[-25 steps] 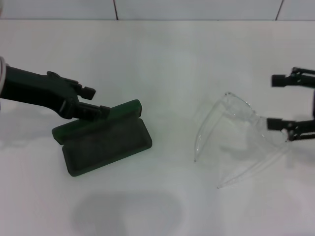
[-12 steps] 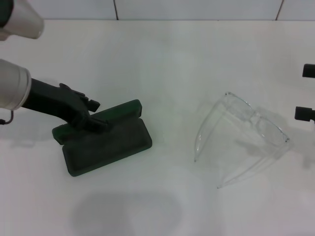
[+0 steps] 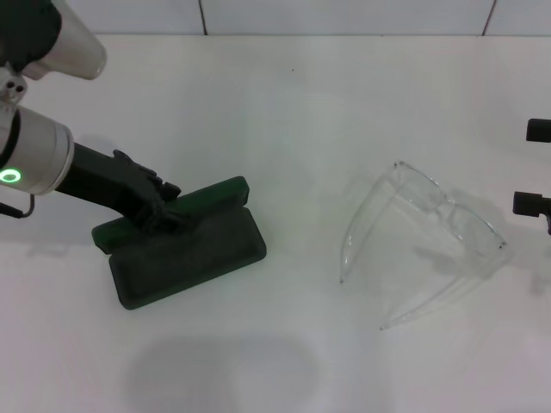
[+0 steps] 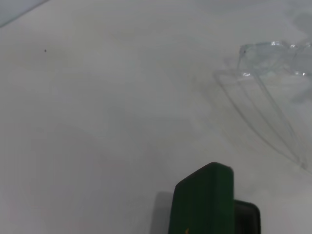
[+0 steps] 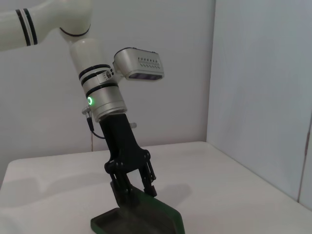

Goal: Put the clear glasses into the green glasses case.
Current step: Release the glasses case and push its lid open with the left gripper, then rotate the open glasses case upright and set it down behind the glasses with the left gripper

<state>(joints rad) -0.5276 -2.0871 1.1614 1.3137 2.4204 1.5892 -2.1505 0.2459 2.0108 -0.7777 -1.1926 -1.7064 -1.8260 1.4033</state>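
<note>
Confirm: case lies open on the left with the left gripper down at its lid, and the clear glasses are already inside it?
Not right. The clear glasses are not in the green glasses case; the head view shows them lying on the table well apart from it, toward the right gripper. The rest holds: the case is open with the left gripper at its lid.

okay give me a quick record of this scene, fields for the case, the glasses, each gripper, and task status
case: green glasses case, open on the table, dark lining up
glasses: clear glasses, on the table right of the case, arms unfolded
left gripper: left gripper at the case's lid edge
right gripper: right gripper open, beside the glasses, apart
status: glasses not yet in case
</note>
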